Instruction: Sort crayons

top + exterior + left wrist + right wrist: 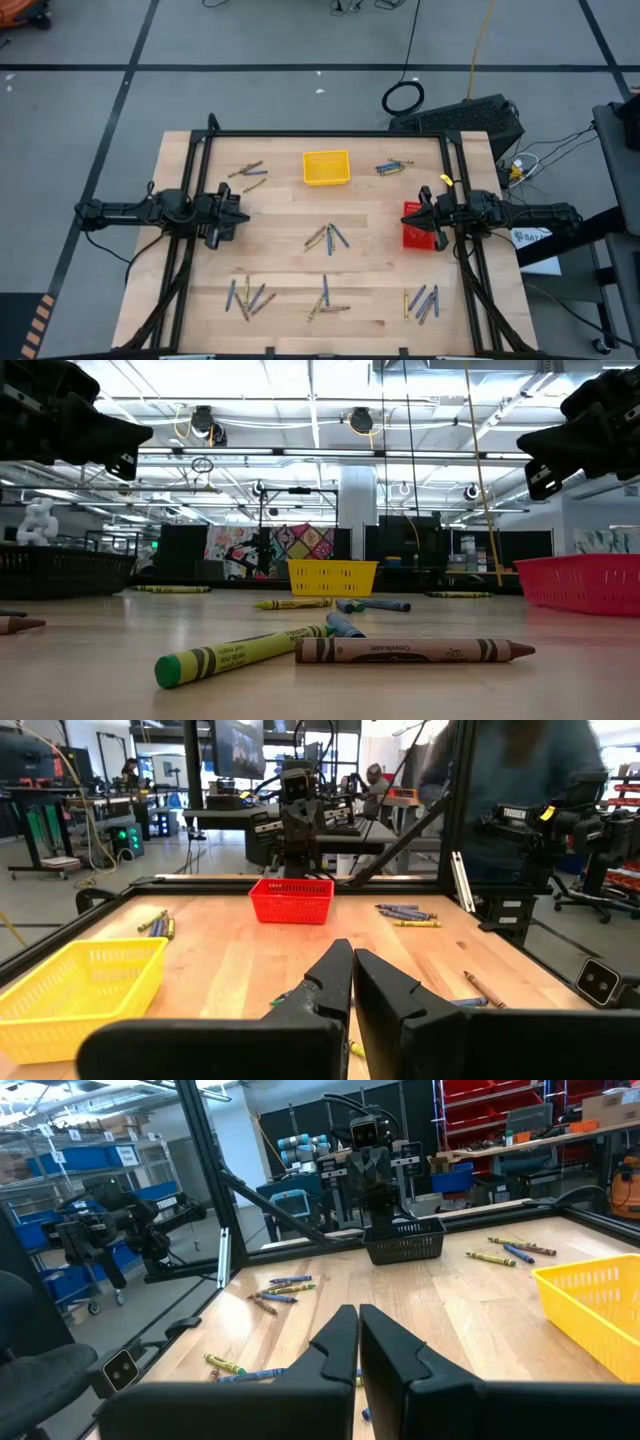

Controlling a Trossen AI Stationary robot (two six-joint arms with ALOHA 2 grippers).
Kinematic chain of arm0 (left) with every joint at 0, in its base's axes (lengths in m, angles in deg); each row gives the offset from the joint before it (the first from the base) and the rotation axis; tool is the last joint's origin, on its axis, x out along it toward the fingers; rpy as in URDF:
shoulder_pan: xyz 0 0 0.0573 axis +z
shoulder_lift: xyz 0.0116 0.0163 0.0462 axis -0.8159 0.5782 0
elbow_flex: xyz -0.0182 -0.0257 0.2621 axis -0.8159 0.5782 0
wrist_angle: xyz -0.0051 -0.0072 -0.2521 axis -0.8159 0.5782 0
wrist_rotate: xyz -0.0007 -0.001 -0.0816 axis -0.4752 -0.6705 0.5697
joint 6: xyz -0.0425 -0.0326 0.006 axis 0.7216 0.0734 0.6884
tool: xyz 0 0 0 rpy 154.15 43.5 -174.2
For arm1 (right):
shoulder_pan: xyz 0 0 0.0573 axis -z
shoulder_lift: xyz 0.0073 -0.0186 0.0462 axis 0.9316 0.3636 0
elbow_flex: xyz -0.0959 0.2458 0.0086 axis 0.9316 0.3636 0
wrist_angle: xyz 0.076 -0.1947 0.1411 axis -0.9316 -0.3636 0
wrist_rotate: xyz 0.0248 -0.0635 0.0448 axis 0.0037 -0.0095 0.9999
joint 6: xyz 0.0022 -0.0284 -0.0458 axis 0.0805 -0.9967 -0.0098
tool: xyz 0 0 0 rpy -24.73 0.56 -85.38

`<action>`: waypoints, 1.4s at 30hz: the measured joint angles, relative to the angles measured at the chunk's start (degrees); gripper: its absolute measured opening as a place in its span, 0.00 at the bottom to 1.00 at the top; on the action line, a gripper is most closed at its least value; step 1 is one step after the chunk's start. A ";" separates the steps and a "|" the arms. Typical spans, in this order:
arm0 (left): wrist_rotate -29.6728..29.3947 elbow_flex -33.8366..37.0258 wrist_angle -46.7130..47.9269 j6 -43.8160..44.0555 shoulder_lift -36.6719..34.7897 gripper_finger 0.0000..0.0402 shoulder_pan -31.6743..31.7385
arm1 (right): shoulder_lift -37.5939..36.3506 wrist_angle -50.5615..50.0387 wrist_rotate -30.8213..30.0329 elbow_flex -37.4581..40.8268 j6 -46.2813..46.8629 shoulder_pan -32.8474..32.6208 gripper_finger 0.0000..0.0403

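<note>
Crayons lie flat on the wooden table in several loose clusters: far left (247, 175), far right (393, 166), centre (328, 237), and three along the near edge (247, 297), (325, 300), (422, 300). In the low view a yellow-green crayon (240, 653) and a brown crayon (410, 651) lie nearest. My left gripper (243, 213) (350, 952) hovers level over the table's left side, shut and empty. My right gripper (420, 212) (357, 1310) hovers level over the right side, shut and empty. Both point toward the table's middle, well above the crayons.
A yellow tray (326, 167) stands at the far middle. A red tray (413, 235) sits below my right gripper, and a black tray (405, 1240) below my left arm. A black frame (320, 133) borders the table. Bare wood lies between the crayon clusters.
</note>
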 joint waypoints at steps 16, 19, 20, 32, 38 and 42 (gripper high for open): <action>0.00 0.00 -0.02 0.00 -0.02 0.05 0.02 | 0.00 0.00 0.00 0.00 0.02 0.00 0.00; 0.02 0.00 -0.02 0.00 0.00 0.05 0.00 | 0.01 0.00 -0.01 -0.01 0.02 -0.01 0.00; 0.00 0.02 0.00 0.00 -0.02 0.05 0.00 | 0.01 0.00 -0.02 -0.01 0.01 -0.01 0.00; 0.01 0.01 0.00 0.00 0.00 0.05 0.01 | 0.01 0.04 -0.02 -0.01 0.00 -0.01 0.00; 0.02 0.01 -0.02 0.02 -0.01 0.05 0.02 | 0.02 0.20 -0.22 0.00 -1.75 -0.02 0.00; 0.02 0.01 -0.01 0.00 -0.01 0.05 0.01 | 0.01 0.22 -0.09 -0.01 -3.45 -0.02 0.00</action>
